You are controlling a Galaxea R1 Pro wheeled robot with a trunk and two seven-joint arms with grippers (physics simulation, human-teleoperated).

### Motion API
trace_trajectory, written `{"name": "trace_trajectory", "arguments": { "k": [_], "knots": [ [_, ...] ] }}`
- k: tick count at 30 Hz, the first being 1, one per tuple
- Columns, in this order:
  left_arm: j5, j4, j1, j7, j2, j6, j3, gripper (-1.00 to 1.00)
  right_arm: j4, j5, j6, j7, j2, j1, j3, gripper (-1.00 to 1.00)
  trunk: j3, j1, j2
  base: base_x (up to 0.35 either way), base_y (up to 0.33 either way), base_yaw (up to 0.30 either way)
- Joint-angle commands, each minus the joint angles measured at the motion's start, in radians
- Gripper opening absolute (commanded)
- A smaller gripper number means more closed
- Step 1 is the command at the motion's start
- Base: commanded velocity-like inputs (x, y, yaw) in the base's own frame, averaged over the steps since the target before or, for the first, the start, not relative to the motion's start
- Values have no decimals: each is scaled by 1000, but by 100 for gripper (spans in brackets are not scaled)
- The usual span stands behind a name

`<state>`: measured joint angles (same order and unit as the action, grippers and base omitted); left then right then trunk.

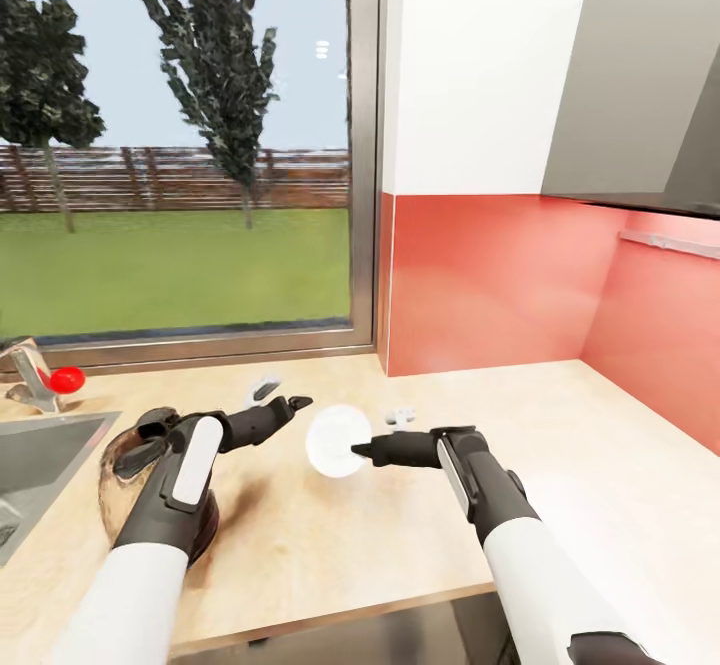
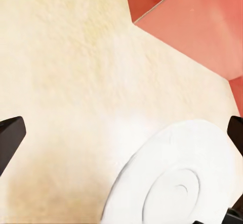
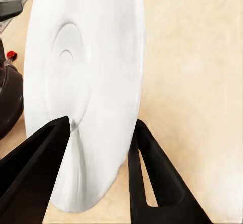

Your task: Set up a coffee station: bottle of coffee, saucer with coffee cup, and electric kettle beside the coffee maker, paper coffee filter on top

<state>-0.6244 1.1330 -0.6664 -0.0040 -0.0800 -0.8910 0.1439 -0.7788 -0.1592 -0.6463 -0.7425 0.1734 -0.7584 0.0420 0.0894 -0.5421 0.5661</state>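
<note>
White saucer point(image 1: 335, 439) against a pale tan countertop point(image 1: 560, 465) and coral-red wall point(image 1: 480, 280).
The countertop has a light tan, faintly speckled wood look. The saucer is plain white with soft grey shading around its centre ring. Both grippers, left point(image 1: 297, 403) and right point(image 1: 362, 450), are matt black, on arms with white sleeves. The kettle point(image 1: 135, 480) is dark, smoky brown-black. The sink point(image 1: 40, 455) is grey steel, and its tap point(image 1: 35, 375) carries a bright red knob. Above the red panel the wall is white, beside a grey cabinet point(image 1: 640, 75). The window point(image 1: 175, 145) shows green grass, a brown slatted fence, dark green trees and pale blue sky.
</note>
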Motion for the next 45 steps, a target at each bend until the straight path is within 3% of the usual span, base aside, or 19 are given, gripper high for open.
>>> {"name": "trace_trajectory", "arguments": {
  "k": [1,16,27,30,33,34,37,40,41,42,44,45],
  "knots": [
    [-1,1,0,0,-2,-6,3,100,-1,-9,-4,-8,1,-1,5,-100,2,0,2,-310,0,0],
    [-1,-1,4,-1,-5,-6,2,100,-2,-11,-5,-8,1,-1,6,-100,2,0,2,-333,-6,0],
    [-2,0,7,-2,-3,-6,2,100,-1,-11,-5,-7,1,-1,6,-100,2,0,2,-318,-153,0],
    [-4,9,8,-13,4,-8,7,100,-1,-11,-5,-5,1,-1,6,-100,2,0,2,-312,-147,0],
    [-4,24,25,-54,29,-8,10,100,0,-11,-5,-5,1,-1,6,-100,2,0,2,-314,-116,0],
    [-4,27,41,-74,43,-8,11,100,0,-11,-5,-5,1,-1,6,-100,2,0,2,-314,-102,0],
    [-3,33,137,-170,121,-7,13,100,0,-11,-5,-5,1,-1,6,-100,2,0,2,-315,-90,0],
    [-2,31,208,-216,165,-4,13,100,0,-11,-5,-5,1,-1,6,-100,2,0,2,-315,-86,0],
    [3,26,270,-240,185,2,14,100,0,-11,-5,-5,1,-1,6,-100,2,0,2,-315,-84,0],
    [33,15,478,-268,228,73,8,100,0,-10,-4,-6,1,-1,4,-100,2,0,2,-272,-34,0],
    [73,-5,549,-270,237,143,6,100,0,-10,-4,-6,1,-1,4,-100,2,0,2,-162,-18,0],
    [122,-45,605,-270,240,210,4,100,0,-10,-3,-6,1,-1,3,-100,2,0,2,-52,-6,0]
  ]
}}
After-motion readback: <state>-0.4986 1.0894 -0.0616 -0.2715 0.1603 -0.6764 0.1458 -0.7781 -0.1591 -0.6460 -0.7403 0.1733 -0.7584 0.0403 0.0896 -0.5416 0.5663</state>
